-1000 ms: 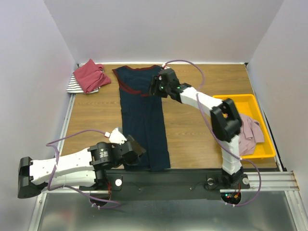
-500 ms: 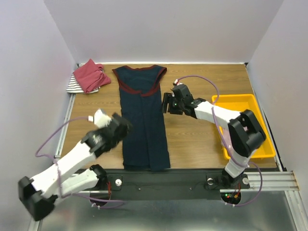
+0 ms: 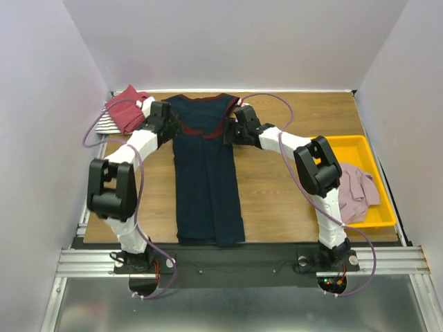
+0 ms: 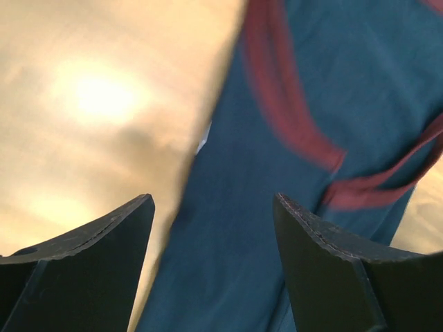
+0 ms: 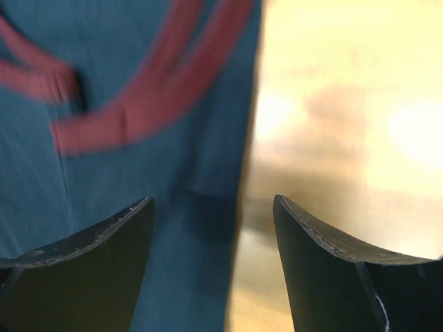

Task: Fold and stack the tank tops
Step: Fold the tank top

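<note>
Gaping wide and gripping nothing at both the left gripper [image 4: 211, 200] and the right gripper [image 5: 211, 200], each straddling one side edge of the navy tank top [image 3: 206, 173] close to the maroon trim [image 4: 291, 131]; cannot tell whether touching the cloth. Lies flat and lengthwise on the wooden table [image 3: 277, 187], neck at the far end, hem by the arm bases. Sits near the red tank top [image 3: 124, 111], heaped on the striped one [image 3: 104, 123] in the far left corner, and well apart from the pale pink one [image 3: 356, 190] in the yellow tray [image 3: 353, 143] at the right.

Wooden table [image 3: 277, 187], yellow tray [image 3: 348, 148] on its right side, pale walls [image 3: 228, 41]
</note>
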